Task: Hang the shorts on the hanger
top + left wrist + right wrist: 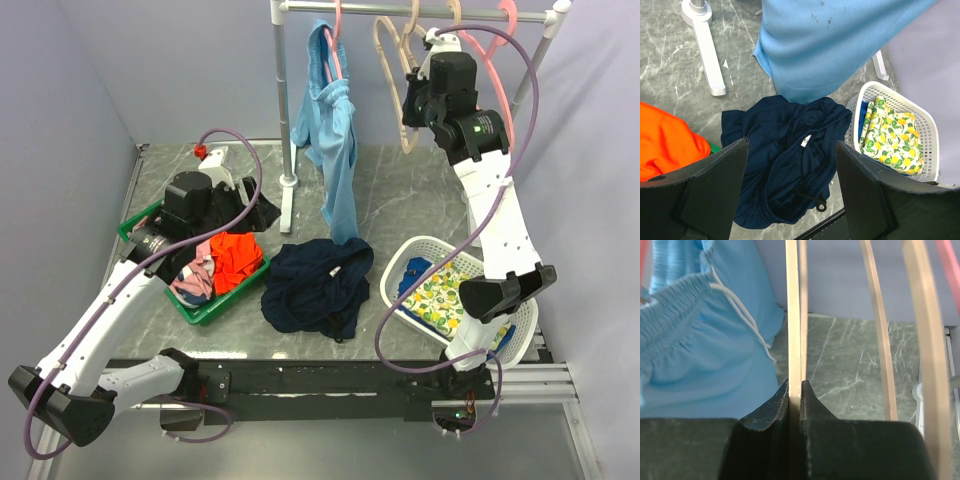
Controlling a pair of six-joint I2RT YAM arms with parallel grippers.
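Green bin (205, 305) of orange and mixed clothes is set at the left table edge, and the left gripper (790, 170) is held over it, fingers spread wide with nothing between them. The shorts (315, 285) are laid crumpled mid-table between bin and white basket (400, 285); the rack post (289, 150) and hanging light-blue garment (335, 150) are found just beyond, with bare table (420, 190) to their right. At upper right the hanger (793, 315), hung on the rail, is pinched by one thin bar in the right gripper (795, 390), pressed together.

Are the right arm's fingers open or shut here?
Shut on the hanger: the wrist view shows both right fingers pressed against its thin beige bar, no gap left.
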